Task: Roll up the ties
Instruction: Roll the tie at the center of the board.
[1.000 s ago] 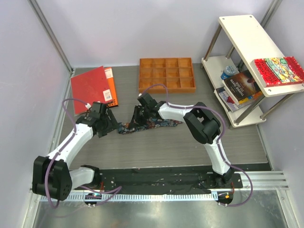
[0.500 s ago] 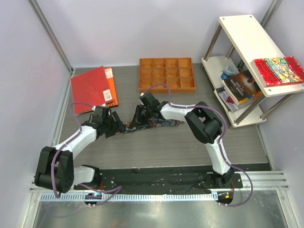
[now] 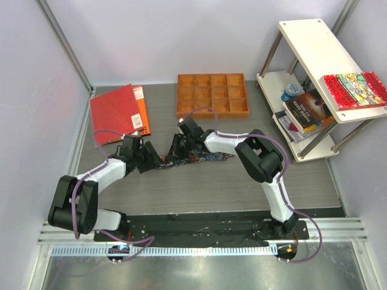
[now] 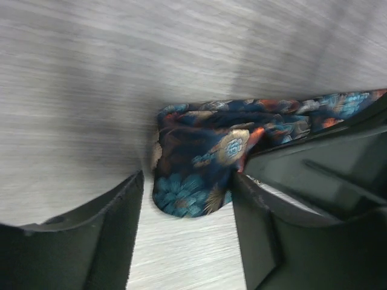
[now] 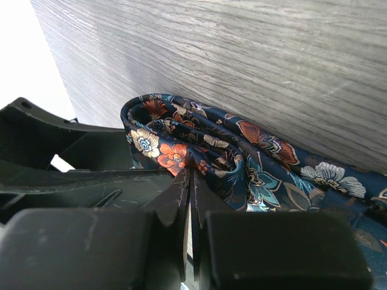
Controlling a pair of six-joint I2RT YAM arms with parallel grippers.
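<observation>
Left wrist view: the folded end of the floral necktie is being straddled by the left hand, jaws apart, while its fabric is being pinched between the closed jaws of the right hand. The necktie is being shown stretched across the grey bench, near an orange compartment tray.

Tie lies across mid-table, running left to right. My left gripper straddles its left end. My right gripper sits on the tie just right of that, near the left one. Compartment tray lies behind the tie, at the table's back. Folder lies back left, left of the tray. Shelf unit stands off the table's right side, with stacked books on a lower shelf and a single book on the shelf above.
</observation>
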